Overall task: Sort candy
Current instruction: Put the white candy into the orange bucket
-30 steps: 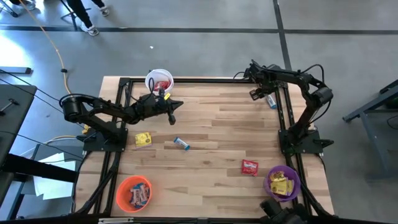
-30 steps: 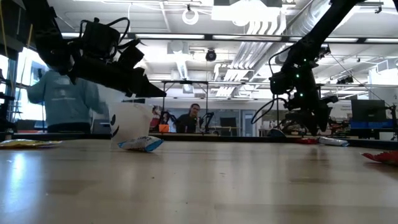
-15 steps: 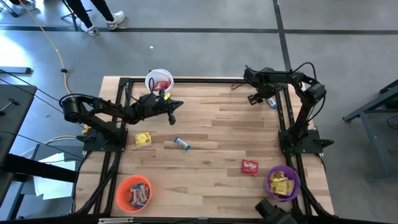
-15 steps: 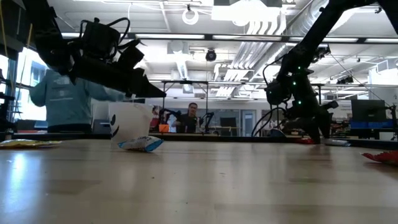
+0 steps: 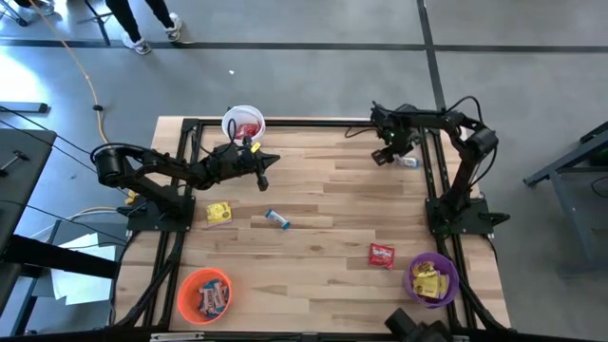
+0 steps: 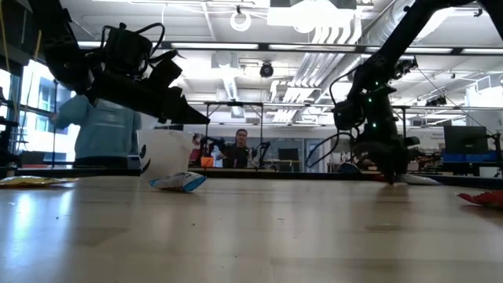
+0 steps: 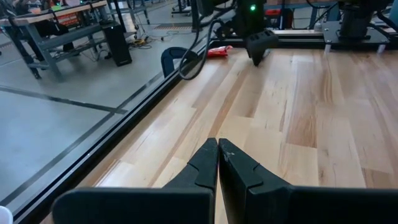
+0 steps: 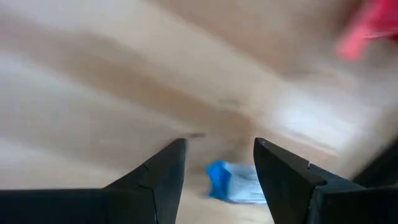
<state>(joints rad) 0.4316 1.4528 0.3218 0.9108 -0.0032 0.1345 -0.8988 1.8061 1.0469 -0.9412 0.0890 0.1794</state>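
Hovering released over a blue bar (image 8: pixel 233 182) near the surface (image 5: pixel 332 209) edge, the right tool (image 5: pixel 388 152) risked nudging it off; left tool (image 5: pixel 263 169) clenched, empty

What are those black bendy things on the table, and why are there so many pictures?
They are two robot arms sorting candy. One picture looks down from above, one looks across the wooden table from its edge, and two come from cameras on the arms' wrists.

The left gripper is shut and holds nothing; it waits near the white cup. The right gripper is open, low over the far corner beside a blue-and-white bar, which shows between its fingers but is not held.

Loose on the table lie a yellow packet, another blue-and-white bar and a red packet. An orange cup and a purple cup already hold candy.
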